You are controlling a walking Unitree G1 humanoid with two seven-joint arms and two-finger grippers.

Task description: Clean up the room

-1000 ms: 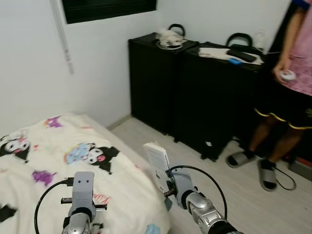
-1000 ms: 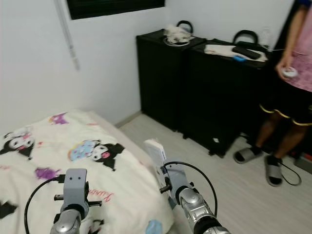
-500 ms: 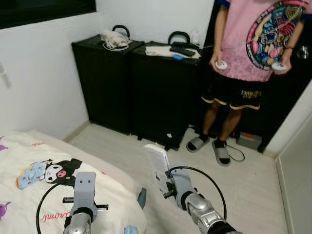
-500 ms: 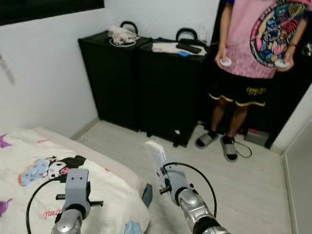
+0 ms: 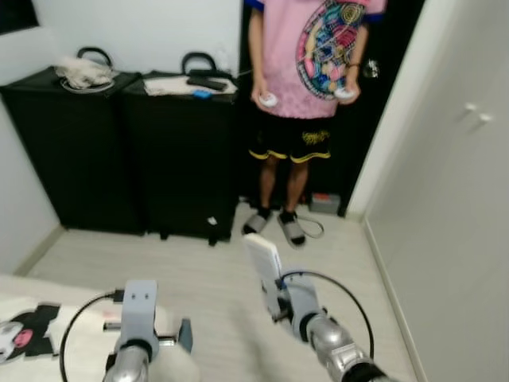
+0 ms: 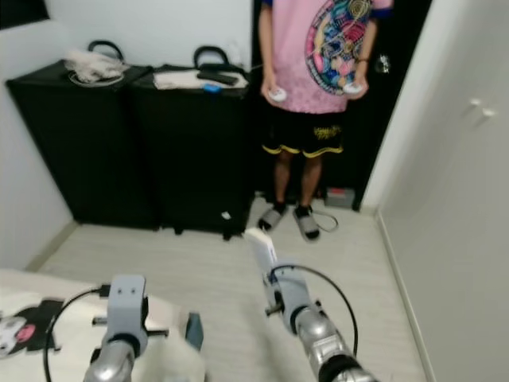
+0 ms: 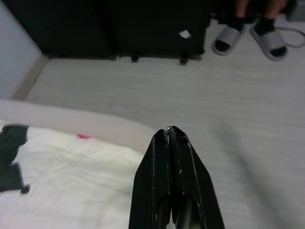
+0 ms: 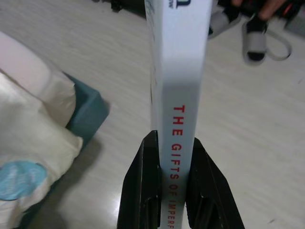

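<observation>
Right wrist view: a white book (image 8: 178, 71) is clamped spine-up by the right end effector (image 8: 174, 157) above the floor (image 8: 267, 133). Left end effector (image 7: 171, 143) is pressed closed, empty, over the bed (image 7: 62, 171).

Home bedroom: bed (image 7: 71, 167), black cabinets (image 5: 119, 151), wardrobe (image 5: 453, 199).

Even indoor light, soft motion blur, wrist views slightly dim

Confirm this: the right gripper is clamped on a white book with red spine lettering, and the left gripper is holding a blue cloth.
Not quite. The right gripper does clamp the white book with red spine lettering, but the left wrist view shows the left gripper shut on nothing, above the cream bedspread.
</observation>
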